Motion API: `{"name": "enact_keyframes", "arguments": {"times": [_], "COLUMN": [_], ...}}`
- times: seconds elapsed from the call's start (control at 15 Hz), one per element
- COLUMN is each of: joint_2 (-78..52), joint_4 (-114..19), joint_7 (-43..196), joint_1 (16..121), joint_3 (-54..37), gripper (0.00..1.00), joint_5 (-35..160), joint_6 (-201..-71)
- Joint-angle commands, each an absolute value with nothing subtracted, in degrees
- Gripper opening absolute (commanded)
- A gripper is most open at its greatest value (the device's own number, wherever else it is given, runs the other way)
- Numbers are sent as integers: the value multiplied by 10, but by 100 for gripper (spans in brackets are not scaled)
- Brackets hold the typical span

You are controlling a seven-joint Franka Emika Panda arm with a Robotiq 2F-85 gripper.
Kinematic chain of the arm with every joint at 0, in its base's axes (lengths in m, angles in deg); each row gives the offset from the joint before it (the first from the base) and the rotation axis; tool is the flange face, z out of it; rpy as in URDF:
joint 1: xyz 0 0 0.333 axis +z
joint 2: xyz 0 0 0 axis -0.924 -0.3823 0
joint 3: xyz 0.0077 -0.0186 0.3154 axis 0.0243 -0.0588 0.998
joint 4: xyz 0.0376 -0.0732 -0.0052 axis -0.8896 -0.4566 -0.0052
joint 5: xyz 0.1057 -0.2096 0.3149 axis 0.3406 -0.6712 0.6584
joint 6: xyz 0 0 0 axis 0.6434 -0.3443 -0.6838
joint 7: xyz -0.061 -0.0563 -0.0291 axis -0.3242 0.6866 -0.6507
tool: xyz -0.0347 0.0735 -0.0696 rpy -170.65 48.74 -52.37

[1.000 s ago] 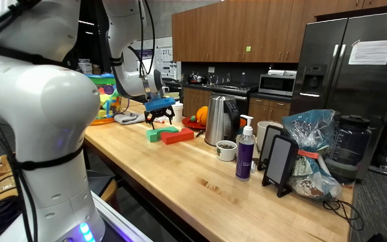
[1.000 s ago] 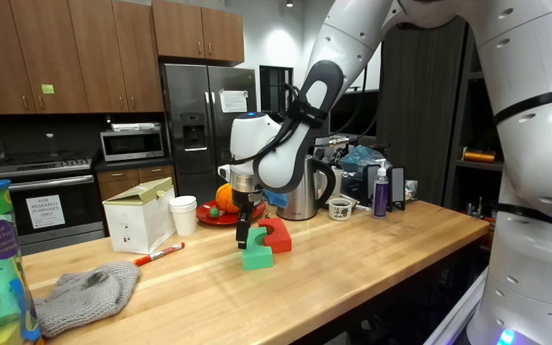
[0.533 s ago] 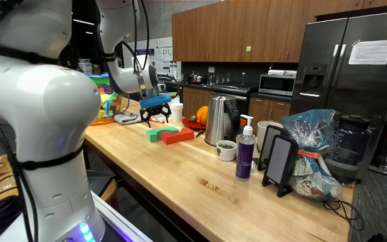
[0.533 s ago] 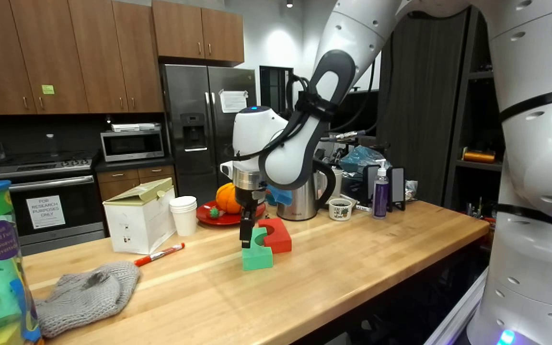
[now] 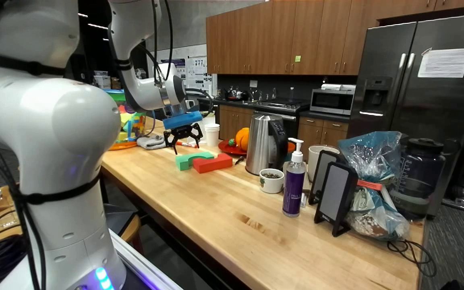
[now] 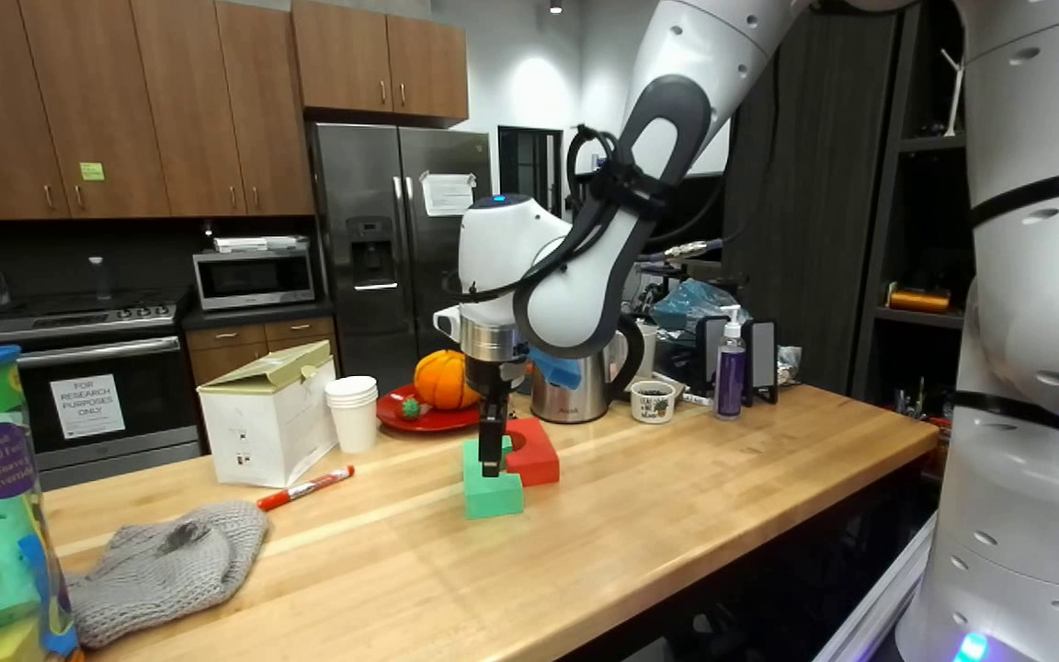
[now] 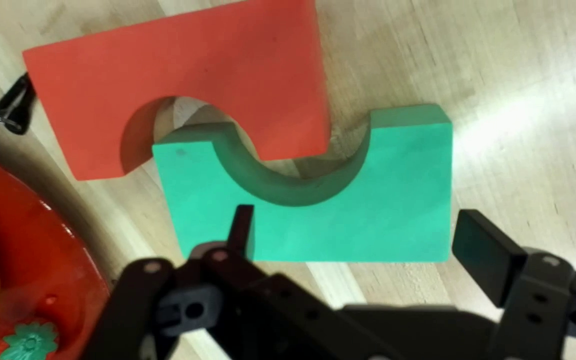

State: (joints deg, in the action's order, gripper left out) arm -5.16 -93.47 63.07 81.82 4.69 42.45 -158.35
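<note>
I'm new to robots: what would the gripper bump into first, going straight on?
Probably the green arch block: the gripper points down, seemingly partly over it, though depth is unclear.

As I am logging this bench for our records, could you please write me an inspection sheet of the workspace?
Surface: light wood tabletop, with brown patches.
Work pieces: green block and red block, each with an end in the other's notch; contact between them cannot be judged.
Clutter: kettle, red plate bearing a pumpkin, white box, paper cups, gray knit fabric, marker, pump bottle, speakers.
Gripper: open above the green block, holding nothing.
Cables: black cables along the arm; loose cable by the speakers, reaching past the tabletop's edge.
Surroundings: refrigerator, microwave, wood cabinets.
</note>
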Motion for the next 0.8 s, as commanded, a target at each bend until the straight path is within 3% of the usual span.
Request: {"name": "enact_keyframes", "arguments": {"times": [0.0,0.73], "joint_2": [-51,-59], "joint_4": [-934,-902], "joint_7": [629,501], "joint_1": [814,783], "joint_3": [51,75], "gripper": [100,100], "joint_5": [425,534], "joint_6": [-1582,-1528]}}
